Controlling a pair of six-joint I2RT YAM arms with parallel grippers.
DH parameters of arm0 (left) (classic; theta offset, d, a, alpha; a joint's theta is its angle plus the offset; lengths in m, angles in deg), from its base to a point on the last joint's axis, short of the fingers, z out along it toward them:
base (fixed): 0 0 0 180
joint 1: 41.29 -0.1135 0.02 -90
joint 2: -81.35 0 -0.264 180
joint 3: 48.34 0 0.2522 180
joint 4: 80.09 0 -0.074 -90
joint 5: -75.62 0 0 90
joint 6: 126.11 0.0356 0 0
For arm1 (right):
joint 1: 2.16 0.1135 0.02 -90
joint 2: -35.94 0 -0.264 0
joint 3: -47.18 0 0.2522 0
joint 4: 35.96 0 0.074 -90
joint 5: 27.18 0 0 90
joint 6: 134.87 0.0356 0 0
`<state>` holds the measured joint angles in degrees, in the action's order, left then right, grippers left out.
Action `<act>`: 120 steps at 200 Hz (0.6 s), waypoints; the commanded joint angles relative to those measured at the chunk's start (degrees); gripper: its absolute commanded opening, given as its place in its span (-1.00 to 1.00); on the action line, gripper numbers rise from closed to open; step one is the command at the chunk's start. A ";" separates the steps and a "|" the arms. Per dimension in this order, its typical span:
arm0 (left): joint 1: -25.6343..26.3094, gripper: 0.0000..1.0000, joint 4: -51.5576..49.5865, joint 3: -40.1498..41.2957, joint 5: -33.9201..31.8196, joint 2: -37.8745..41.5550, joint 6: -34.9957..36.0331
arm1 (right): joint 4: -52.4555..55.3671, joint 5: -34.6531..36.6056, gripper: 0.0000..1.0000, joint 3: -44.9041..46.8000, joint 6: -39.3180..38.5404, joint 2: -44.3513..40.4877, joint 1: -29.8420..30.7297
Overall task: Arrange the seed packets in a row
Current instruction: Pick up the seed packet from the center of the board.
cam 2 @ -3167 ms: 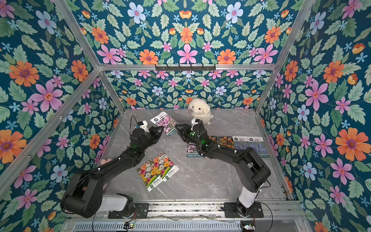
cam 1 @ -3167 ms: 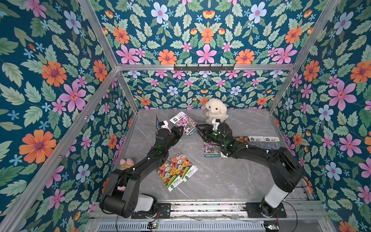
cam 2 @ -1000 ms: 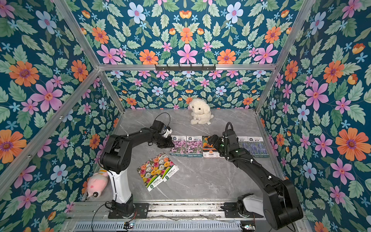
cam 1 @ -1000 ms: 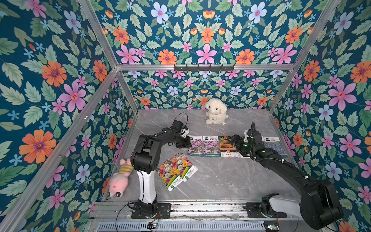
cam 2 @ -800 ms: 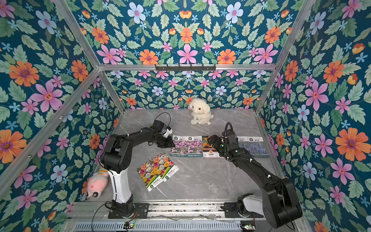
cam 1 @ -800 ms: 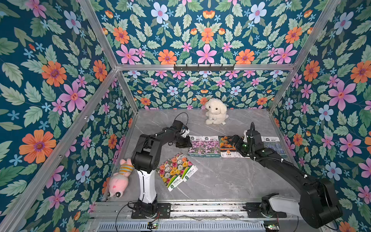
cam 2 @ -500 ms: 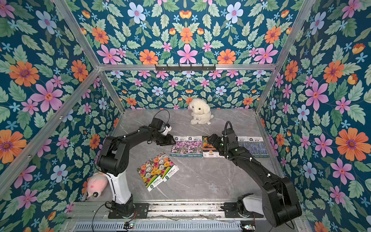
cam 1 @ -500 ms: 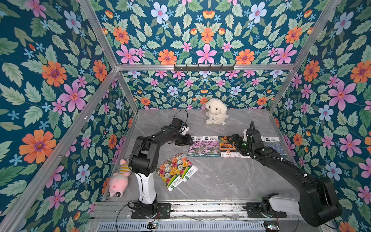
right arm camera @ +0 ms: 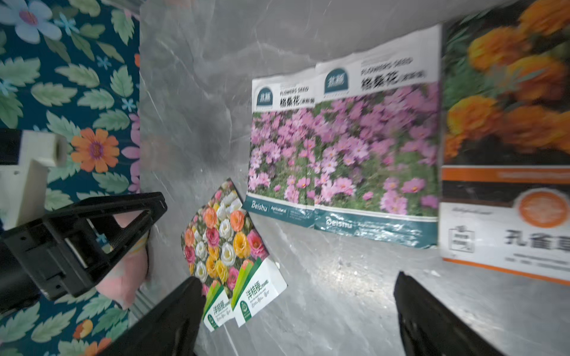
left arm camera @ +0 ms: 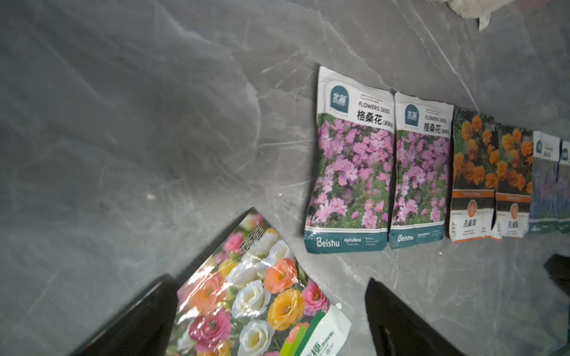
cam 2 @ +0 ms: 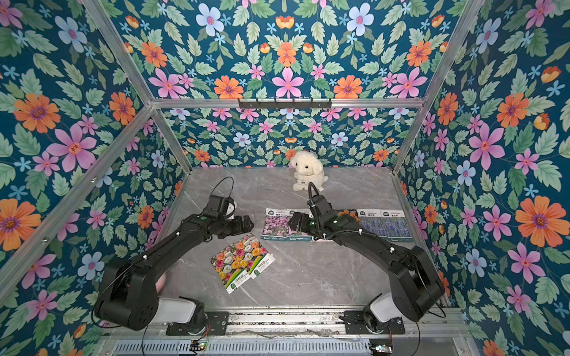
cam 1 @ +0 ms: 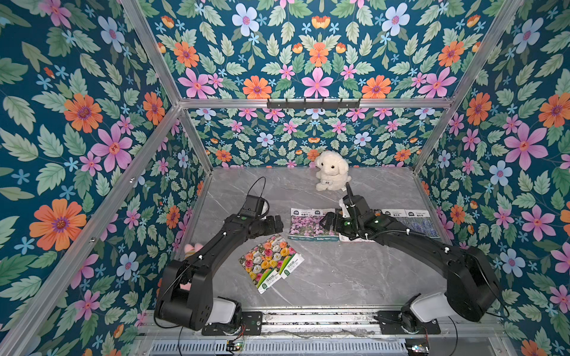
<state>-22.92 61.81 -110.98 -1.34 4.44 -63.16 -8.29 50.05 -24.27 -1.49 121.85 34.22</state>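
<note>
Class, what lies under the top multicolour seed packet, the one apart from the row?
A second multicolour packet, shifted sideways so only a strip with its label shows; the rest is covered by the top packet.

Two pink-flower packets [cam 1: 303, 226], two marigold packets [left arm camera: 475, 166], two lavender packets [cam 2: 384, 226], two mixed-bloom packets [cam 1: 265, 262], one white plush dog [cam 1: 331, 171], one pink plush toy [cam 1: 193, 247].

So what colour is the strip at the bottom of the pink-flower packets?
Teal, with white lettering; clearest on the packets in the left wrist view.
</note>
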 commanded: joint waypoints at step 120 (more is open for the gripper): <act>-5.81 0.32 12.08 25.26 6.31 16.90 -23.64 | 17.12 9.52 -0.02 -29.25 -10.62 29.93 16.52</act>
<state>-28.54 70.38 -87.33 2.22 21.86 -84.31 2.18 54.77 -49.54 -9.12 148.54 49.98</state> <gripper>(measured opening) 0.694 0.508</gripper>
